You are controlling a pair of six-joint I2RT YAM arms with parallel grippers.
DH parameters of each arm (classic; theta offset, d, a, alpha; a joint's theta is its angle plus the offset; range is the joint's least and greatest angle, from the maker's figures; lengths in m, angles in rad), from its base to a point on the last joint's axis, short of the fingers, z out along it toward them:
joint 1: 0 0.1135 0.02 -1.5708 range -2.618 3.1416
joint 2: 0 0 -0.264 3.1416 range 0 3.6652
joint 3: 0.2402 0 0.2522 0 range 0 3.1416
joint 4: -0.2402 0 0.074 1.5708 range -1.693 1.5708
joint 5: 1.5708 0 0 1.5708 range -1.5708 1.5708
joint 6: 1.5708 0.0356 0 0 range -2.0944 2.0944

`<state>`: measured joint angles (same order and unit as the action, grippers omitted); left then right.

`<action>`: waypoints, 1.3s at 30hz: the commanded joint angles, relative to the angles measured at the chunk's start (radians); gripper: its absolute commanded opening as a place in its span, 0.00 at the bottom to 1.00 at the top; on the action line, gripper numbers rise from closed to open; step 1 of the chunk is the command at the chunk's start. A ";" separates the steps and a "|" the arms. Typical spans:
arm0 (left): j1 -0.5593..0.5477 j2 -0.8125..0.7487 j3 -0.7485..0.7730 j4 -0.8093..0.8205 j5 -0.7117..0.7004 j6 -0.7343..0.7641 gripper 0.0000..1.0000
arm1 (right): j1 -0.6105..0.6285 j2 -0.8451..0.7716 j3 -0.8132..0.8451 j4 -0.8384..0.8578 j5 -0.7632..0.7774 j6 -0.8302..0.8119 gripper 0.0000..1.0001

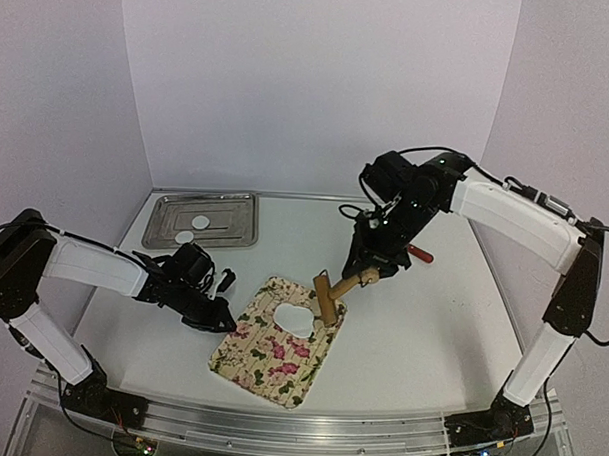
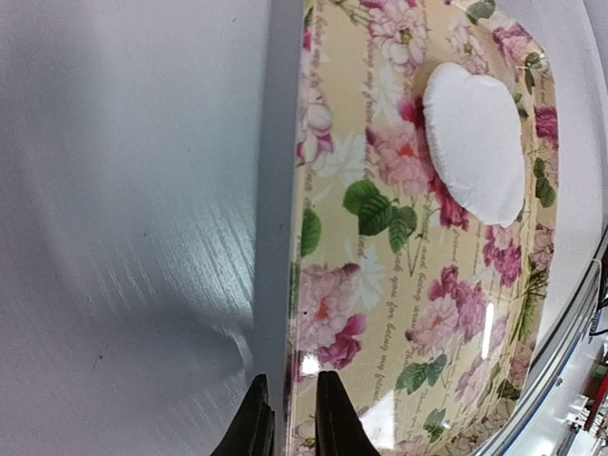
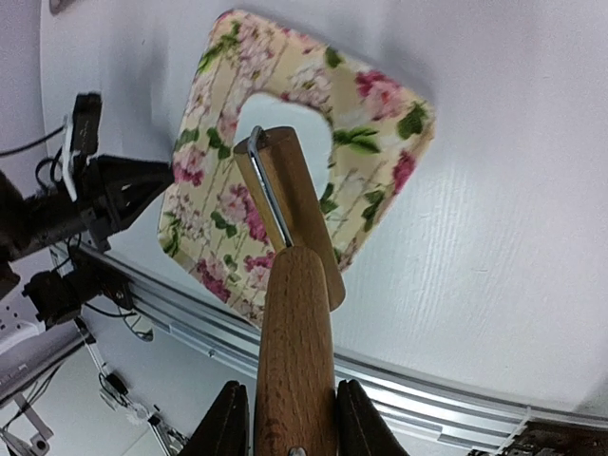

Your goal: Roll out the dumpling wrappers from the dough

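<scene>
A lump of white dough lies flattened on a floral board. My right gripper is shut on the wooden handle of a small roller. The roller head hangs at the dough's right edge, over the board. My left gripper is shut on the board's left edge; in the left wrist view its fingertips pinch that rim, with the dough farther along the board. Two dumpling wrappers lie in the metal tray.
The metal tray stands at the back left. A red-handled tool lies on the table behind my right gripper. White walls close the back and sides. An aluminium rail runs along the near edge.
</scene>
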<state>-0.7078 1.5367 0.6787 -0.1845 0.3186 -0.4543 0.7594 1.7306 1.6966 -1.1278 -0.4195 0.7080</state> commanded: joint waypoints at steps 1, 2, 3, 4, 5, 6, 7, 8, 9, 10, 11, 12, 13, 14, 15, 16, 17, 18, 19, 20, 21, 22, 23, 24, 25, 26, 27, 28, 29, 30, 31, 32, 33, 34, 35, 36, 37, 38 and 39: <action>0.002 -0.093 0.007 -0.005 -0.027 -0.053 0.31 | -0.123 -0.089 -0.066 -0.016 0.072 -0.015 0.00; 0.002 -0.110 0.012 -0.014 -0.034 -0.062 0.36 | -0.144 -0.099 -0.083 -0.011 0.063 -0.032 0.00; 0.003 -0.121 0.021 -0.027 -0.046 -0.077 0.42 | -0.171 -0.106 -0.106 -0.003 0.053 -0.048 0.00; 0.005 -0.132 0.030 -0.043 -0.058 -0.086 0.48 | -0.205 -0.109 -0.138 0.007 0.031 -0.069 0.00; 0.008 -0.147 0.039 -0.060 -0.069 -0.094 0.53 | -0.238 -0.112 -0.167 0.026 -0.019 -0.090 0.00; 0.016 -0.156 0.051 -0.077 -0.078 -0.101 0.57 | -0.270 -0.114 -0.193 0.037 -0.048 -0.110 0.00; 0.027 -0.164 0.064 -0.096 -0.084 -0.107 0.61 | -0.302 -0.117 -0.219 0.049 -0.077 -0.132 0.00; 0.044 -0.173 0.077 -0.113 -0.084 -0.109 0.63 | -0.331 -0.122 -0.243 0.065 -0.119 -0.156 0.00; 0.061 -0.185 0.090 -0.129 -0.083 -0.110 0.65 | -0.359 -0.128 -0.263 0.080 -0.165 -0.175 0.00; 0.077 -0.198 0.103 -0.143 -0.082 -0.111 0.67 | -0.388 -0.135 -0.284 0.092 -0.205 -0.195 0.00; 0.102 -0.212 0.114 -0.155 -0.082 -0.115 0.70 | -0.413 -0.141 -0.306 0.101 -0.246 -0.214 0.00; 0.124 -0.230 0.120 -0.163 -0.082 -0.121 0.75 | -0.443 -0.145 -0.330 0.110 -0.288 -0.230 0.00; 0.145 -0.248 0.120 -0.166 -0.082 -0.133 0.78 | -0.465 -0.150 -0.356 0.117 -0.315 -0.240 0.00; 0.163 -0.265 0.120 -0.167 -0.080 -0.142 0.82 | -0.494 -0.153 -0.388 0.131 -0.354 -0.252 0.00; 0.181 -0.282 0.121 -0.169 -0.080 -0.148 0.86 | -0.524 -0.151 -0.426 0.147 -0.389 -0.260 0.00; 0.192 -0.301 0.123 -0.175 -0.084 -0.152 0.90 | -0.543 -0.148 -0.449 0.161 -0.416 -0.268 0.00; 0.200 -0.313 0.126 -0.182 -0.089 -0.154 0.92 | -0.555 -0.143 -0.464 0.173 -0.435 -0.277 0.00; 0.205 -0.319 0.133 -0.190 -0.097 -0.156 0.93 | -0.560 -0.135 -0.472 0.181 -0.450 -0.287 0.00; 0.207 -0.328 0.141 -0.198 -0.103 -0.155 0.94 | -0.561 -0.122 -0.476 0.189 -0.462 -0.302 0.00; 0.208 -0.333 0.144 -0.205 -0.106 -0.153 0.95 | -0.563 -0.113 -0.477 0.189 -0.462 -0.311 0.00; 0.209 -0.339 0.151 -0.210 -0.108 -0.150 0.96 | -0.564 -0.097 -0.477 0.190 -0.449 -0.322 0.00; 0.209 -0.341 0.154 -0.217 -0.110 -0.147 0.96 | -0.563 -0.087 -0.480 0.190 -0.431 -0.329 0.00; 0.210 -0.343 0.159 -0.223 -0.113 -0.144 0.96 | -0.563 -0.075 -0.484 0.190 -0.402 -0.335 0.00; 0.211 -0.344 0.165 -0.229 -0.115 -0.142 0.96 | -0.563 -0.066 -0.488 0.190 -0.378 -0.340 0.00; 0.211 -0.347 0.170 -0.239 -0.118 -0.139 0.96 | -0.564 -0.060 -0.495 0.191 -0.356 -0.348 0.00; 0.211 -0.351 0.174 -0.243 -0.121 -0.136 0.97 | -0.563 -0.053 -0.500 0.193 -0.326 -0.359 0.00; 0.211 -0.356 0.176 -0.247 -0.124 -0.135 0.97 | -0.563 -0.049 -0.506 0.194 -0.297 -0.370 0.00; 0.211 -0.362 0.175 -0.248 -0.126 -0.135 0.97 | -0.563 -0.046 -0.513 0.198 -0.265 -0.382 0.04; 0.212 -0.368 0.172 -0.247 -0.127 -0.135 0.97 | -0.564 -0.044 -0.523 0.201 -0.229 -0.396 0.07; 0.212 -0.371 0.169 -0.244 -0.127 -0.137 0.97 | -0.563 -0.040 -0.533 0.205 -0.208 -0.407 0.09; 0.212 -0.373 0.166 -0.243 -0.126 -0.138 0.97 | -0.563 -0.037 -0.543 0.212 -0.194 -0.415 0.10; 0.212 -0.373 0.165 -0.243 -0.126 -0.139 0.97 | -0.563 -0.033 -0.553 0.219 -0.178 -0.420 0.12; 0.212 -0.374 0.164 -0.245 -0.125 -0.140 0.97 | -0.563 -0.031 -0.563 0.226 -0.159 -0.425 0.15; 0.212 -0.375 0.164 -0.247 -0.125 -0.141 0.97 | -0.563 -0.031 -0.573 0.233 -0.140 -0.430 0.18; 0.212 -0.378 0.162 -0.248 -0.126 -0.142 0.97 | -0.563 -0.031 -0.580 0.240 -0.118 -0.434 0.21; 0.212 -0.381 0.161 -0.249 -0.127 -0.144 0.97 | -0.563 -0.031 -0.586 0.244 -0.087 -0.437 0.24; 0.212 -0.386 0.158 -0.249 -0.127 -0.145 0.97 | -0.563 -0.033 -0.590 0.246 -0.048 -0.445 0.25; 0.212 -0.389 0.155 -0.250 -0.128 -0.146 0.97 | -0.563 -0.034 -0.594 0.249 -0.019 -0.454 0.25; 0.212 -0.394 0.153 -0.251 -0.128 -0.147 0.97 | -0.563 -0.039 -0.601 0.256 0.024 -0.463 0.25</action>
<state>-0.5026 1.1828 0.8036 -0.4243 0.2054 -0.6015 0.1909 1.6839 1.1445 -0.9156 -0.6958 0.3242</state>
